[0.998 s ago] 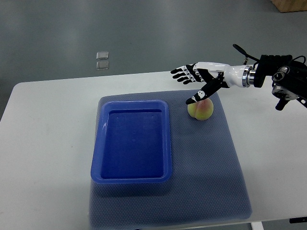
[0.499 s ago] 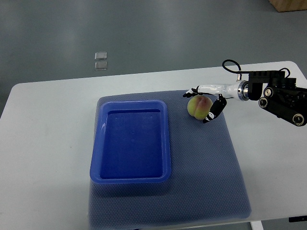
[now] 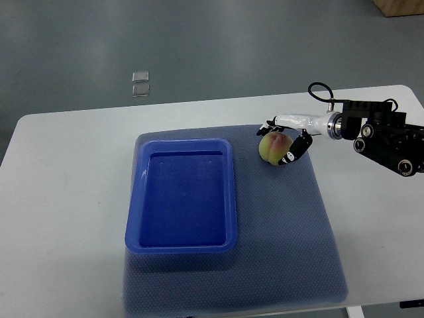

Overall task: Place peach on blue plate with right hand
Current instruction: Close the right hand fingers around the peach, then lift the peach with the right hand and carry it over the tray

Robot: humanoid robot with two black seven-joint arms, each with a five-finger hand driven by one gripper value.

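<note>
On the right part of the grey-blue mat [image 3: 291,225], just beside the blue tray's far right corner, the peach [image 3: 273,147] is being closed on by the right robot hand [image 3: 285,141], whose arm is brought in from the picture's right edge. The peach is enclosed from its right side: black fingertips [image 3: 269,124] are seen curled over its far edge, and the thumb [image 3: 296,149] is brought to its near right flank, so the fruit is about to be pinched between opposing sides. Such a wrap-around hold is judged suitable for a round, soft fruit, which would roll out of a flatter pinch and could be bruised by a tight one. The peach is still resting on the mat.

The blue plate [image 3: 181,242], in fact a deep rectangular tray with a raised rim, is laid on the left half of the mat, with nothing in it, and is well within reach to the left of the fruit. The mat is judged to be spread beneath both so that nothing slides on the white tabletop [image 3: 59,199]. The grasp is judged not yet complete; the rest of the closing, a lift over the rim and a carry leftwards are what remains. No left robot hand is shown.
</note>
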